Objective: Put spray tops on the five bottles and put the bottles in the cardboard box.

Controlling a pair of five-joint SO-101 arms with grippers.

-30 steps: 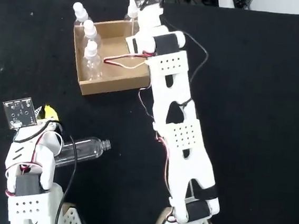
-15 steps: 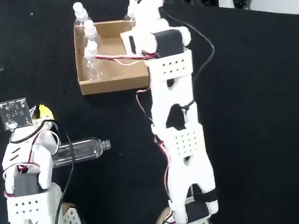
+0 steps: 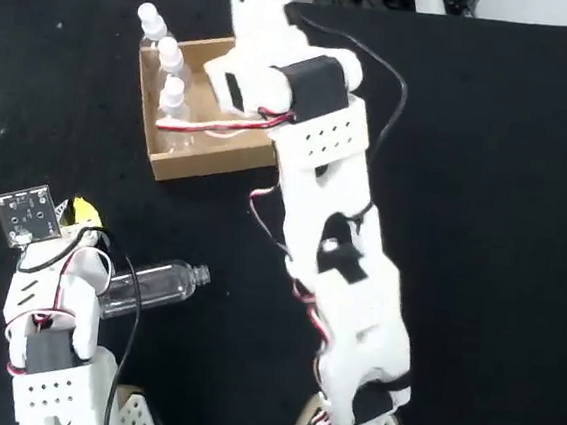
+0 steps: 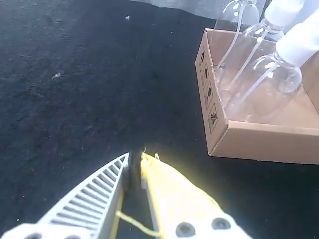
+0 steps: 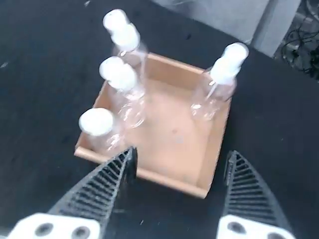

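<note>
Plastic bottle (image 3: pixel 156 286) lies capless nr table's front edge by left gripper (image 4: pixel 135 155) (pressed together), neck twd right arm; right gripper (image 5: pixel 182 154) spread over cardboard box (image 3: pixel 208 160).

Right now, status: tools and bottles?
Left tool shut, empty; right tool open at brown cardboard box. Four clear spray-topped plastic bottles inside. Fifth clear bottle, uncapped, lying beside left arm.

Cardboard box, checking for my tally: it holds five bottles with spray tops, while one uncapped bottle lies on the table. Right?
No: the right wrist view shows the cardboard box holding four bottles with spray tops, not five. One uncapped bottle does lie on the table.
</note>
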